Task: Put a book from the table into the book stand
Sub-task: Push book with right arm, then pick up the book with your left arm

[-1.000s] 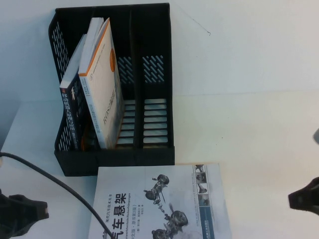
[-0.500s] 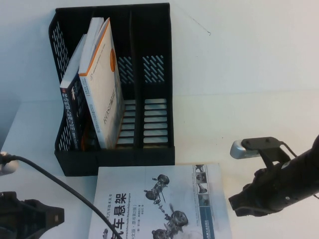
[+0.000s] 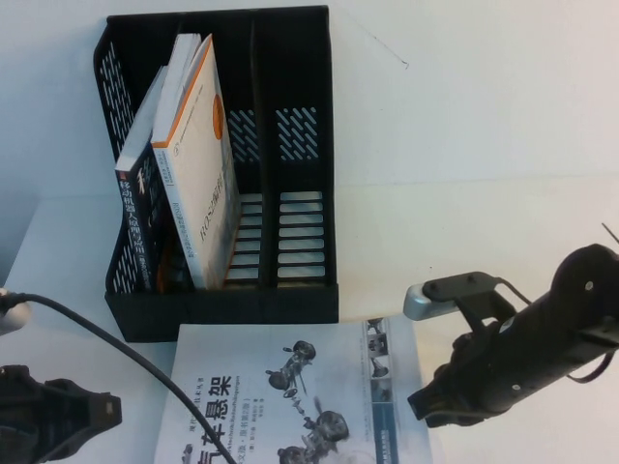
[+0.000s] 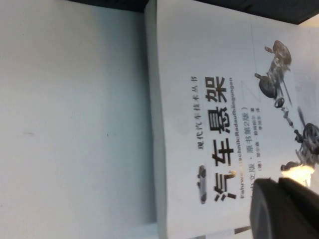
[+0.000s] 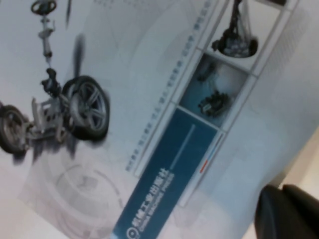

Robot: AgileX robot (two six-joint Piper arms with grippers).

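Right arm: I see it reaching in from the right edge of the high view, angled down toward the near-right part of the book, a silver wrist camera on top.
Right gripper: it sits just at the book's right edge, low over the table; I cannot tell how far its claw is open or whether it has hold of anything.
Left arm: low at the near-left corner, with a black cable arcing across to the book's near-left part.
Left gripper: just left of the book; I cannot tell the claw's opening from here.
Book position: flat on the table, just in front of the book stand, cover up.
Book writing: big black title 汽车悬架, a smaller line 现代汽车技术丛书 beside it, and a blue publisher strip that reads 机械工业出版社.
Book stand contents: the half dark, half white book and the orange-edged white book lean in the left compartment.
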